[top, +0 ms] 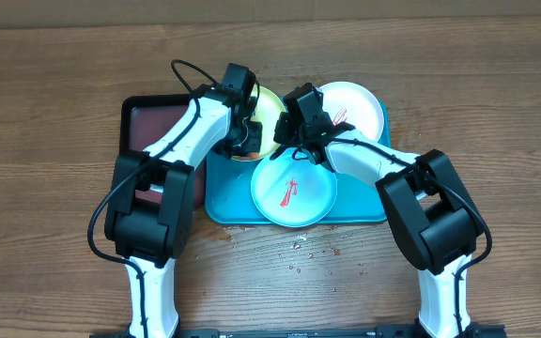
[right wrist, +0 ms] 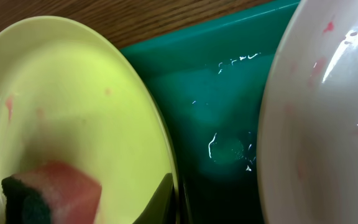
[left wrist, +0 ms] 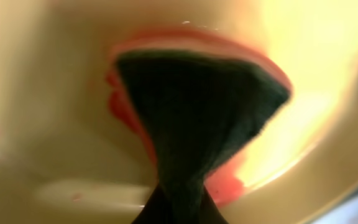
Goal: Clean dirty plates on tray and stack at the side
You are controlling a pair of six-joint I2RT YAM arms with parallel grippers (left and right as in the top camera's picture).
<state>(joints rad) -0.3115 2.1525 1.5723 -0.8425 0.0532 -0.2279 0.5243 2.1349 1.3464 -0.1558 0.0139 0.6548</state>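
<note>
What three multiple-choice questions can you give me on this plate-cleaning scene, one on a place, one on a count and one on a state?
1. Where is the sponge pressed?
A) the tabletop
B) the yellow-green plate
C) the dark-red tray

2. How many plates lie on the turquoise tray?
A) one
B) two
C) three

3. What state is the mint plate in?
A) wiped clean
B) red-smeared
C) upside down

Answers:
1 B: both wrist views show the sponge against the yellow-green surface.
2 C: the yellow-green, the white plate and the mint one all sit in the tray.
3 B: a red smear marks its middle.
</note>
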